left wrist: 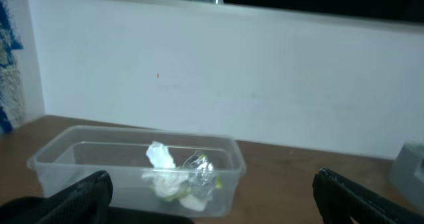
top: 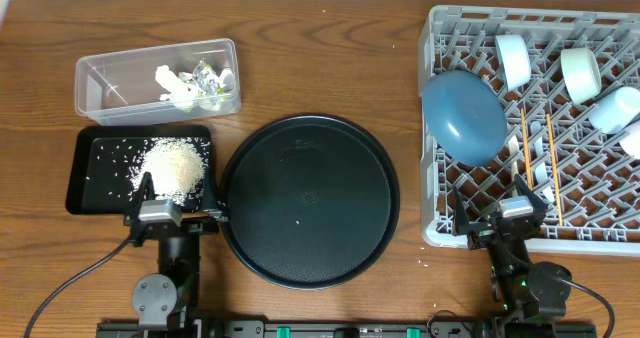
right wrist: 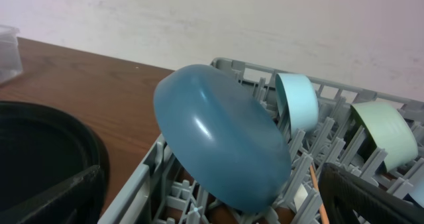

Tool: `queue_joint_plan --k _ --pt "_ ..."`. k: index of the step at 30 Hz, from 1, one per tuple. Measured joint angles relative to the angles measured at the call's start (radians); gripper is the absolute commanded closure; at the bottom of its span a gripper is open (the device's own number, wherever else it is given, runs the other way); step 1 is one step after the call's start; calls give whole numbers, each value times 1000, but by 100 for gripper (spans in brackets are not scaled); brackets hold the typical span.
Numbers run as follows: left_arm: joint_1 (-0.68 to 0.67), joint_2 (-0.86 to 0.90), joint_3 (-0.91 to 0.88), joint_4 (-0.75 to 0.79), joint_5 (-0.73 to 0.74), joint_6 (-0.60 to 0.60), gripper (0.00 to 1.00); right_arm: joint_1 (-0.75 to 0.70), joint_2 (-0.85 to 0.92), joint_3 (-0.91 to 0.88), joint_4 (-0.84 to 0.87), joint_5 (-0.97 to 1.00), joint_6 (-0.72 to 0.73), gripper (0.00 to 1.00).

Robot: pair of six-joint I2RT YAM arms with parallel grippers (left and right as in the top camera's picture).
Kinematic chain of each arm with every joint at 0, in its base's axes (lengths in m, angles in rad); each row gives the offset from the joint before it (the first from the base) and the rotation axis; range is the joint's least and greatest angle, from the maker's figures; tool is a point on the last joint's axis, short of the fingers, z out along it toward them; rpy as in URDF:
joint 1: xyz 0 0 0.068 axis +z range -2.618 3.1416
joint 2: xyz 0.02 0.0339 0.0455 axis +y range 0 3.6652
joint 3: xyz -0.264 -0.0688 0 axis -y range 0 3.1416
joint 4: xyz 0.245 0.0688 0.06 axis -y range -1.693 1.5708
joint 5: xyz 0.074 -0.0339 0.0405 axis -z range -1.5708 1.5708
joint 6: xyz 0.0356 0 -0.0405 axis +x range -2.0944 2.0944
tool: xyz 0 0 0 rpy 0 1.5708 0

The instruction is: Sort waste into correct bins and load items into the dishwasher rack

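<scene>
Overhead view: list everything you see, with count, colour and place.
Tub: one, clear, far left.
Tissue: several pieces, white, in tub.
Wrapper: one, yellow-silver, in tub.
Black tray: one, rectangular, left.
Rice: pile, white, in black tray.
Round tray: one, black, centre.
Rack: one, grey, right.
Dish: one, dark blue, in rack.
Cups: about four, pale, in rack.
Chopsticks: two, wooden, in rack.
Left hand: one, black, open, by black tray.
Right hand: one, black, open, by rack.

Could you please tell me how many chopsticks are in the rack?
2 chopsticks: one beside the blue dish, the other just right of it; others may be hidden.
</scene>
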Motion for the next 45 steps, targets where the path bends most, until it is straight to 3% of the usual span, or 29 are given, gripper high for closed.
queue_joint_plan --k 8,45 --pt "0 3 -13 -220 13 48 2 0 0 0 1 0 0 1" --pt "0 1 -8 -227 15 48 2 0 0 0 0 0 0 1"
